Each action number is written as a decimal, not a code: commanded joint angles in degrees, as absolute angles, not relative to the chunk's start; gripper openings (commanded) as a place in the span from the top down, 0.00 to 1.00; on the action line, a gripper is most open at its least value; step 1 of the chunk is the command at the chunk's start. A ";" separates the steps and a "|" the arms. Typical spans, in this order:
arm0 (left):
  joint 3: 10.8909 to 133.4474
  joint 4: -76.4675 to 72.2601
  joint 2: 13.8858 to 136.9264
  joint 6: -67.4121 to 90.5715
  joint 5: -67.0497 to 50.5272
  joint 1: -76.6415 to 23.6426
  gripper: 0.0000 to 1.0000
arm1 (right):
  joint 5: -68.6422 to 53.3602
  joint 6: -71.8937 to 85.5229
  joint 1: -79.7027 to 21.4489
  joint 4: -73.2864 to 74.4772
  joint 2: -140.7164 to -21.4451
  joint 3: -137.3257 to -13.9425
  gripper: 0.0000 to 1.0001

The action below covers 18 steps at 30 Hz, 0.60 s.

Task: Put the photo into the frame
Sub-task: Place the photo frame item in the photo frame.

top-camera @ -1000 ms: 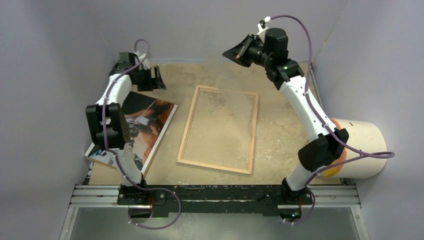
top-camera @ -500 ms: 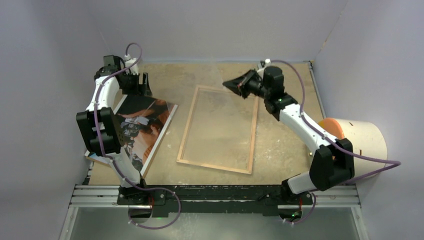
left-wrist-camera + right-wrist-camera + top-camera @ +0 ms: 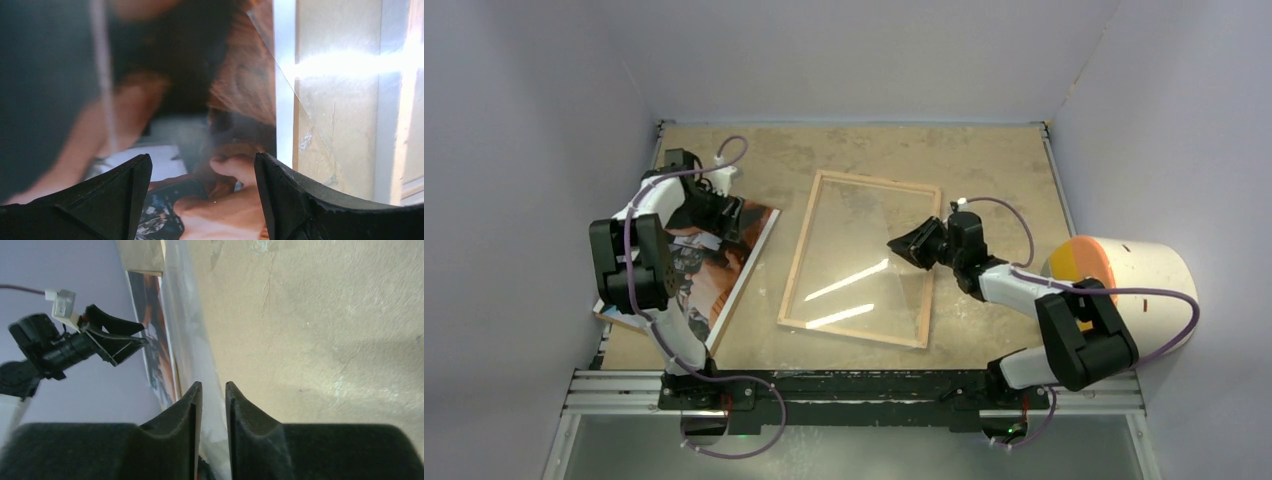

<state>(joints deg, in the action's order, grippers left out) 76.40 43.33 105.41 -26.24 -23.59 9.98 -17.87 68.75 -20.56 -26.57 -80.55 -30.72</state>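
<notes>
The left claw [image 3: 201, 159] is spreading its fingers wide and hovering low over the photo [image 3: 721, 262], which is lying flat on the tabletop [image 3: 984, 170] just left of the frame [image 3: 794, 270]. The right claw [image 3: 214, 385] is opening to let go of the edge of the clear sheet [image 3: 854, 260] inside the frame's right rail; the frame is lying wood-face up

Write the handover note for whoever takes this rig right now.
Left pincer: open, over the far end of the photo, nothing held.
Right pincer: opening, letting go of the clear sheet at the right rail of the frame.
Frame lies flat, wood face up; photo lies left of it, apart.
Done: nothing inserted.
To do: grasp photo, lay it in frame.
</notes>
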 commanded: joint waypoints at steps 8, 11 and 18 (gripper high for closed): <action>69.57 42.39 100.83 -35.60 -14.89 0.77 0.22 | -18.11 42.13 -19.30 -6.00 -87.16 -43.71 0.24; 69.37 42.13 100.81 -35.88 -13.60 0.45 0.23 | -19.26 36.55 -18.42 -0.15 -87.79 -47.75 0.12; 68.56 43.12 99.08 -35.82 -13.51 0.44 0.23 | -23.06 32.97 -18.36 5.47 -89.99 -49.80 0.01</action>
<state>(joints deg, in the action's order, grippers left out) 69.17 42.83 102.80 -34.54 -13.87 0.36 -19.20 38.30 -18.52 -1.48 -88.64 -48.10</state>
